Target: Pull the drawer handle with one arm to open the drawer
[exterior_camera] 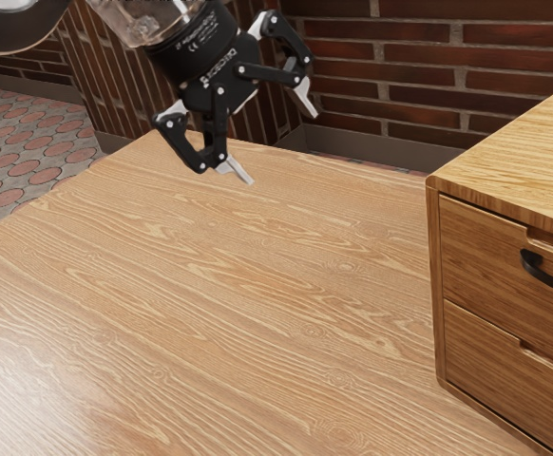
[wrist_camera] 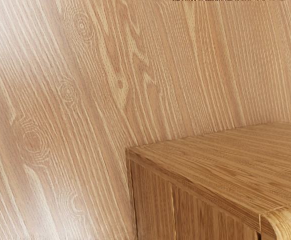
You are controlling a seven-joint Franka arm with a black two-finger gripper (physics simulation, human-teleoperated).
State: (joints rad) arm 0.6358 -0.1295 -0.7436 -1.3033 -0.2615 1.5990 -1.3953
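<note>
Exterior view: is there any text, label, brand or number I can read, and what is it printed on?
White lettering on the body of the black two-finger gripper: too blurred to read.
Smaller white print higher on the same black body: too small to read.
Light wooden drawer cabinet and wooden table: no text.

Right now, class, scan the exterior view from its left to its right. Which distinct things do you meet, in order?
floor tiles → gripper, open above the table → black handle on the upper drawer
</note>
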